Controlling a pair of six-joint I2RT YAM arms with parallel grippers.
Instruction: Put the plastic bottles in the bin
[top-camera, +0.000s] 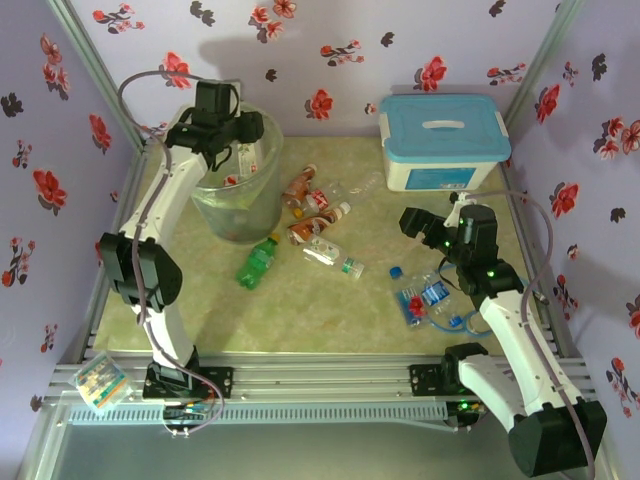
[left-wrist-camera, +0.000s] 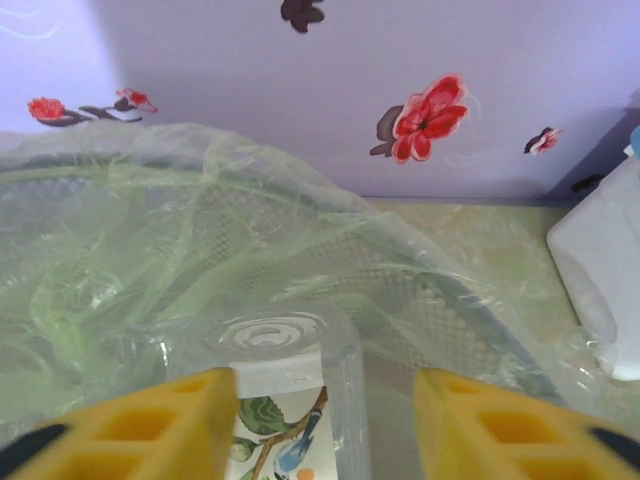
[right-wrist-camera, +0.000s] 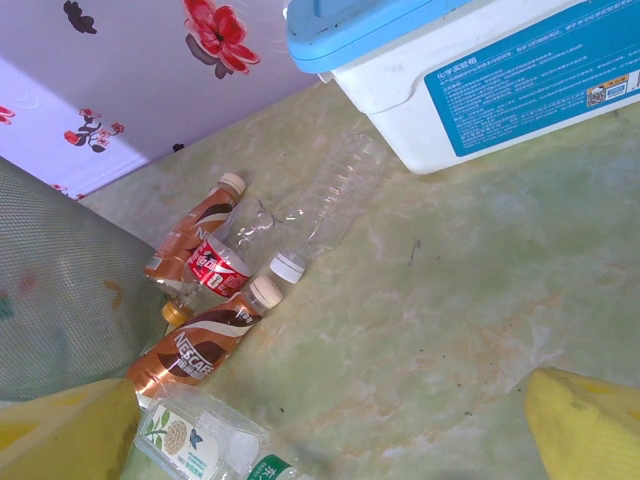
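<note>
My left gripper (top-camera: 215, 122) hangs over the rim of the bin (top-camera: 238, 195), a round grey-green bucket lined with a clear bag (left-wrist-camera: 200, 220). In the left wrist view this gripper (left-wrist-camera: 325, 420) is shut on a clear plastic bottle (left-wrist-camera: 280, 350) with a bird label, its base pointing into the bin. Other plastic bottles lie on the table: a green one (top-camera: 260, 262), a brown and red-labelled cluster (top-camera: 310, 205), and blue-labelled ones (top-camera: 425, 298). My right gripper (top-camera: 425, 225) is open above bare table (right-wrist-camera: 330, 430), right of a Nescafe bottle (right-wrist-camera: 195, 350) and a red-labelled bottle (right-wrist-camera: 215, 268).
A white box with a light-blue lid (top-camera: 445, 140) stands at the back right, close to a clear bottle (right-wrist-camera: 330, 200). A small box of coloured items (top-camera: 100, 380) rests on the front rail at left. Flowered walls close in the table on three sides.
</note>
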